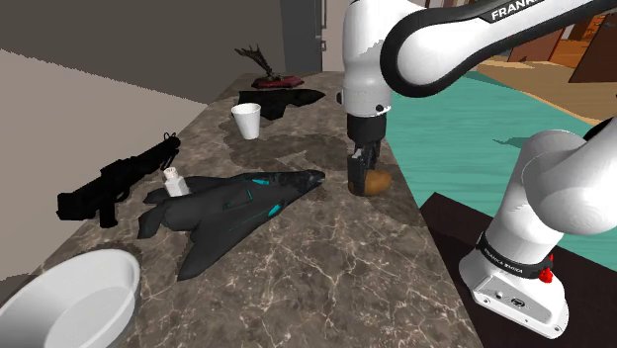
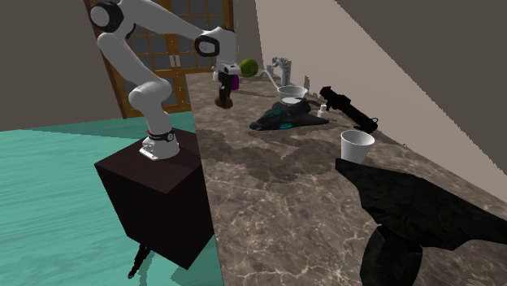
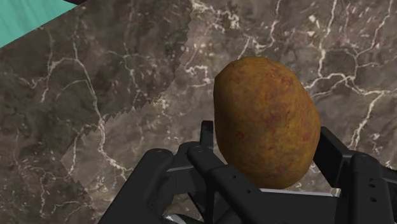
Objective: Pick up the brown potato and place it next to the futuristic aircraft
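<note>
A brown potato (image 1: 380, 183) (image 3: 264, 114) sits low over the dark marble counter (image 1: 326, 267), close to its edge by the teal floor. My gripper (image 1: 368, 174) (image 2: 224, 95) (image 3: 264, 167) comes straight down on it, and its black fingers (image 3: 191, 162) clasp the potato's sides. Whether the potato (image 2: 223, 101) rests on the stone or hangs just above it, I cannot tell. The futuristic aircraft (image 1: 232, 203) (image 2: 288, 119), black with teal markings, lies a short way toward the shoulder view's left of the potato.
On the counter are a black rifle (image 1: 114, 183), a small white bottle (image 1: 175, 181), a white cup (image 1: 247, 121), a white bowl (image 1: 69, 297) and a second dark craft (image 1: 287, 99). The counter edge drops to the teal floor (image 1: 465, 129) beside the potato.
</note>
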{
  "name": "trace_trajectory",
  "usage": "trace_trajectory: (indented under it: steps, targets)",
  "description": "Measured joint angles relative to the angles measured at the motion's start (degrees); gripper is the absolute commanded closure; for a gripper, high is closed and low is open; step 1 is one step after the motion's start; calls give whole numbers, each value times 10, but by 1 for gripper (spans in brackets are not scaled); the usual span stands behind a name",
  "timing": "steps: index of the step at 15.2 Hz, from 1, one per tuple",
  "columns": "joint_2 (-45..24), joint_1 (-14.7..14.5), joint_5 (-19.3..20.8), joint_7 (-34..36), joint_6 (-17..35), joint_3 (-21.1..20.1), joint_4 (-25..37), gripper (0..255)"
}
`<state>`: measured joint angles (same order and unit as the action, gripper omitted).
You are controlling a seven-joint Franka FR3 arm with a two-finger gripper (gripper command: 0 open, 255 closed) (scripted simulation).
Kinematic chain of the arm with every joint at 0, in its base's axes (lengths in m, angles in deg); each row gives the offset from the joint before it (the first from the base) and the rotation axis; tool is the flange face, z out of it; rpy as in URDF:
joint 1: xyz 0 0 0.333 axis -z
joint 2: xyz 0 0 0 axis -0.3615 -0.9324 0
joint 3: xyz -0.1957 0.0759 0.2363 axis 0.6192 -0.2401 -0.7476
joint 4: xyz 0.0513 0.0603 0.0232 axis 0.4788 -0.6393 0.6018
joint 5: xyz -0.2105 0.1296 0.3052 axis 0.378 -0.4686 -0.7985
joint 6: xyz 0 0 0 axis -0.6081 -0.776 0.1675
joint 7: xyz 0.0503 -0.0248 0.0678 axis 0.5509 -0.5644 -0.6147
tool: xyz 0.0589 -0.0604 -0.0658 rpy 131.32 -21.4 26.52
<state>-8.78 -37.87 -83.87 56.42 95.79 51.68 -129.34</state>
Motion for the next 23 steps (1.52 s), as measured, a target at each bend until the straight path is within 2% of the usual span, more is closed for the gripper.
trace_trajectory:
  steps: [16, 23]
  targets:
    - [-72, -3, -13, -5, 148, -20, -76, 255]
    - [-80, -2, -15, -7, 165, -21, -85, 255]
